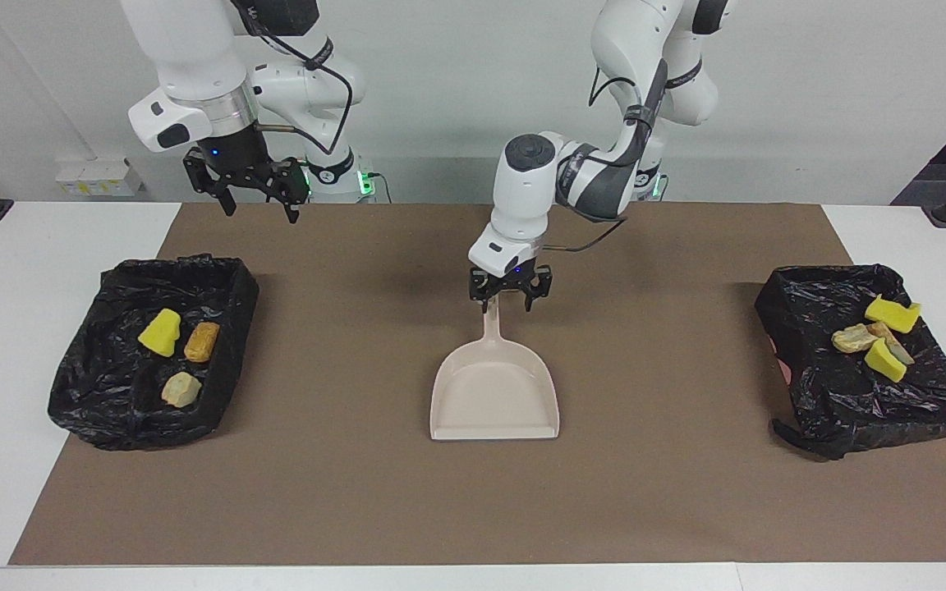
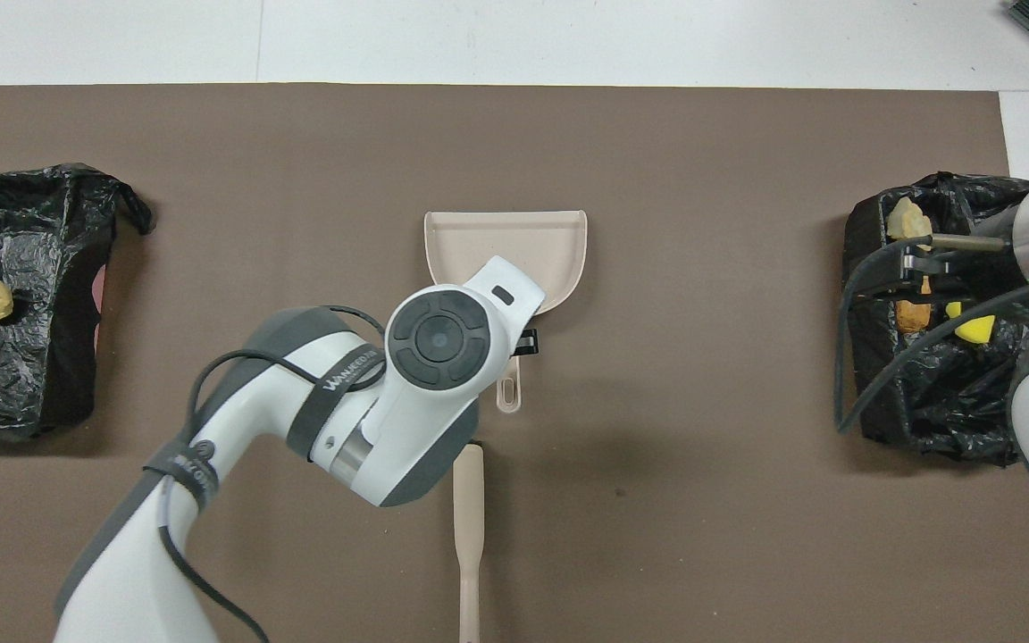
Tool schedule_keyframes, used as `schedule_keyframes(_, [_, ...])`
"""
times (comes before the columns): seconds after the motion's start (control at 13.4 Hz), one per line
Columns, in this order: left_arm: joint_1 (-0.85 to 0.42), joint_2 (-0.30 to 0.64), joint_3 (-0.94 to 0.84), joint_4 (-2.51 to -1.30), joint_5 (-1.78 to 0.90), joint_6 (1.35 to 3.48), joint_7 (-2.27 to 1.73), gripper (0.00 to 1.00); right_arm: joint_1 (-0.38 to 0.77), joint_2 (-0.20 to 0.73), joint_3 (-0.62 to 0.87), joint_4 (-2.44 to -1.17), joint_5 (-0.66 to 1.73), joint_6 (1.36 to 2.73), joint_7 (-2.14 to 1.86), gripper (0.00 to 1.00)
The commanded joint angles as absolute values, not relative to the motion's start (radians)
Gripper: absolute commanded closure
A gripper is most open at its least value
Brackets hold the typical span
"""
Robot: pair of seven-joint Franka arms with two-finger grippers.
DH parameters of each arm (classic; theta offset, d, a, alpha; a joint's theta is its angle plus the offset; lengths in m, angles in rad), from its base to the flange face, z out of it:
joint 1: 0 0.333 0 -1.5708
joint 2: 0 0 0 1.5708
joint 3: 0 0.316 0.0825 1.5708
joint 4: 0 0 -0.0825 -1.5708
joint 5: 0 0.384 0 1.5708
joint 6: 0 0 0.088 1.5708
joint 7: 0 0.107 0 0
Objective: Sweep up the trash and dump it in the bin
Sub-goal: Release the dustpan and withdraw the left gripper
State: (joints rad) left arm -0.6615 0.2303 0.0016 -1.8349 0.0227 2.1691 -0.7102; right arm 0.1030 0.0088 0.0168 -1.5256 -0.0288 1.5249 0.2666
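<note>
The beige dustpan point(image 1: 496, 394) lies flat at the mat's middle, its handle point(image 1: 492, 322) toward the robots; it also shows in the overhead view point(image 2: 514, 246). My left gripper point(image 1: 510, 302) is open just above the handle's end, one finger beside it. My right gripper point(image 1: 259, 201) is open and raised near the bin point(image 1: 112, 410) at the right arm's end. That bin holds three pieces of trash: a yellow wedge point(image 1: 161, 332), an orange chunk point(image 1: 202, 341) and a tan chunk point(image 1: 181, 389). The other bin point(image 1: 933, 410) holds several scraps point(image 1: 884, 359).
A beige brush handle point(image 2: 468, 536) lies on the brown mat point(image 1: 686, 492) nearer to the robots than the dustpan; the left arm hides it in the facing view. Both bins are trays lined with black bags, one at each end of the mat.
</note>
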Motion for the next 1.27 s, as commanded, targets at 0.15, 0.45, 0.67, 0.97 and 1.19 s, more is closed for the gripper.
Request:
schedule_keyframes(0.15, [-0.517,0.039,-0.006,-1.890,0.037,1.973,-0.494,0.00,0.100,0.005,0.012,-1.525,-0.012,1.517,0.249,0.00])
schedule_keyframes(0.45, [-0.362,-0.092,-0.006,-1.996,0.037,1.882,-0.266,0.00,0.100,0.005,0.012,-1.529,-0.012,1.522,0.247,0.00])
schedule_keyframes(0.67, [-0.241,-0.130,-0.006,-2.008,0.037,1.816,-0.094,0.00,0.100,0.000,0.011,-1.532,-0.012,1.520,0.248,0.00])
schedule_keyframes(0.97, [-0.102,-0.160,-0.005,-2.006,0.038,1.730,0.084,0.00,0.100,0.000,0.011,-1.534,-0.012,1.525,0.247,0.00])
schedule_keyframes(1.19, [-0.031,-0.150,-0.005,-1.924,0.038,1.729,0.098,0.00,0.100,0.000,0.012,-1.534,-0.026,1.526,0.239,0.00])
